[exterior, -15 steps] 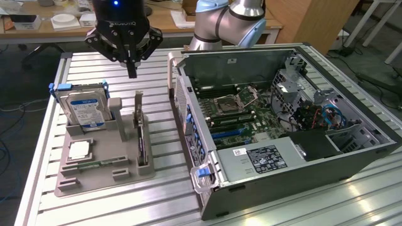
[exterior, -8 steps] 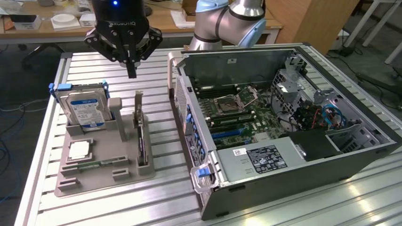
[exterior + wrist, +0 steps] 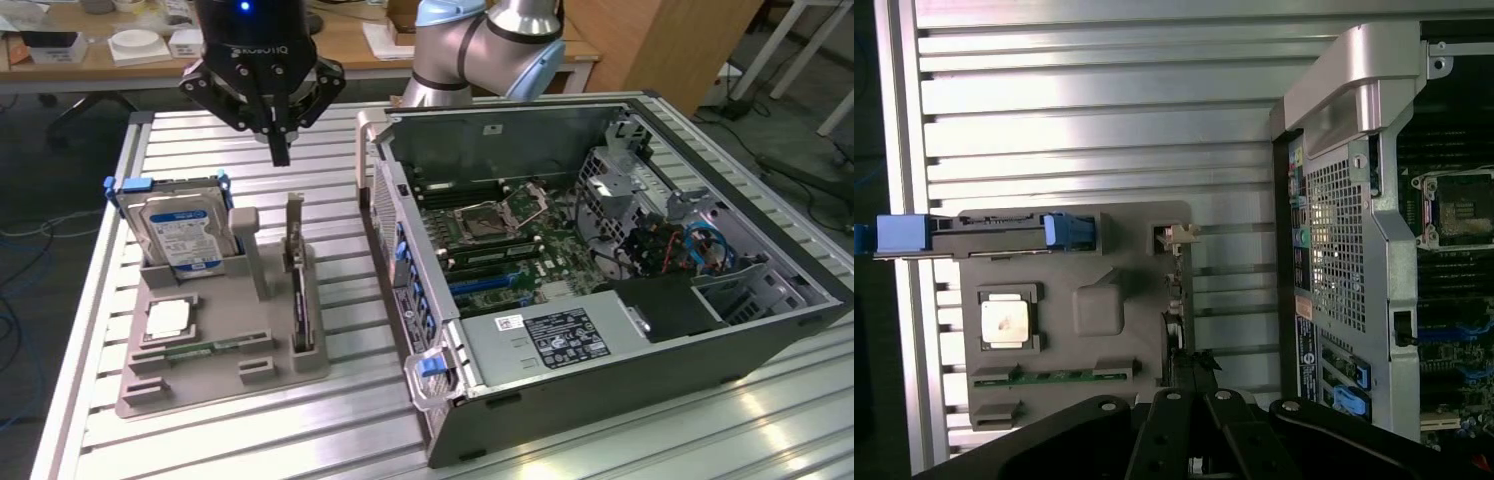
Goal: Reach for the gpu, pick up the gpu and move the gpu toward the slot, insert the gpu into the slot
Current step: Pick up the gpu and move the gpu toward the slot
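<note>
The gripper [image 3: 279, 150] hangs above the far part of the slatted metal table [image 3: 334, 430], its two fingers pressed together and holding nothing. Nearer the camera, the gpu [image 3: 299, 290] stands on edge in a groove of the grey holder tray [image 3: 220, 378], well apart from the fingertips. On the exterior view's left of it, the same tray carries an upright hard drive [image 3: 180, 235], a processor chip [image 3: 167, 320] and a memory stick [image 3: 200, 352]. On the exterior view's right lies the open computer case [image 3: 601, 400]; the blue slot [image 3: 481, 284] on its green motherboard is unoccupied.
</note>
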`<state>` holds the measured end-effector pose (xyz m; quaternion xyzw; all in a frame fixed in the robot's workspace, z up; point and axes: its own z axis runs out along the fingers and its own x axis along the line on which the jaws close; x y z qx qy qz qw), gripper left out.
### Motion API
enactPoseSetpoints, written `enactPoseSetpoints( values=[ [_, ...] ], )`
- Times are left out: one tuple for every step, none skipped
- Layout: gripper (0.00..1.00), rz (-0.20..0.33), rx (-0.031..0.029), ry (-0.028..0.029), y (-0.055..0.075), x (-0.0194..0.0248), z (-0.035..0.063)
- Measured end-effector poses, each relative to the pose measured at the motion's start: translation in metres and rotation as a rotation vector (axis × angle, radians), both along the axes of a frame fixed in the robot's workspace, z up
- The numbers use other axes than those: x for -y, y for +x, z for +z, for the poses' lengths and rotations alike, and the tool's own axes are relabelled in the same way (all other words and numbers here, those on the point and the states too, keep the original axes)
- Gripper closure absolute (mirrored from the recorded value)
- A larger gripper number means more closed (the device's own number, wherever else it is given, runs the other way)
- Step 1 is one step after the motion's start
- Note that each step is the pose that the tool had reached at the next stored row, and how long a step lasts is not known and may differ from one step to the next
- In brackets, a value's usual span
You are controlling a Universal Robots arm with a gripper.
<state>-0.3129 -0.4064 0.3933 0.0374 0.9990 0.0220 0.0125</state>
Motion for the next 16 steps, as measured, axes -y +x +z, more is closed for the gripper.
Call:
enactPoseSetpoints(
  values=[
    [0.89, 0.0, 0.0, 0.0001, 0.0, 0.0, 0.0],
    [0.83, 0.0, 0.0, 0.0001, 0.0, 0.0, 0.0],
    [0.77, 0.0, 0.0, 0.0001, 0.0, 0.0, 0.0],
    [0.77, 0.0, 0.0, 0.0001, 0.0, 0.0, 0.0],
    [0.71, 0.0, 0.0, 0.0001, 0.0, 0.0, 0.0],
    [0.65, 0.0, 0.0, 0.0001, 0.0, 0.0, 0.0],
    [0.65, 0.0, 0.0, 0.0001, -0.0006, 0.0, -0.0001],
    [0.65, 0.0, 0.0, 0.0001, -0.0006, 0.0, -0.0001],
    [0.59, 0.001, 0.0001, 0.0001, -0.0007, 0.0003, -0.0001],
    [0.59, 0.004, -0.0001, -0.0001, -0.0019, 0.0003, 0.0],
    [0.59, 0.012, 0.0001, -0.0002, -0.0024, 0.0003, -0.0001],
    [0.59, 0.021, 0.0001, -0.0004, -0.0032, 0.0003, -0.0001],
    [0.59, 0.028, 0.0, -0.0006, -0.0041, 0.0003, -0.0001],
    [0.59, 0.039, 0.0001, -0.0006, -0.0044, 0.0003, -0.0002],
    [0.59, 0.052, 0.0001, -0.0006, -0.0047, 0.0003, -0.0002],
    [0.59, 0.063, 0.0001, -0.0006, -0.005, 0.0003, -0.0002]
  ],
)
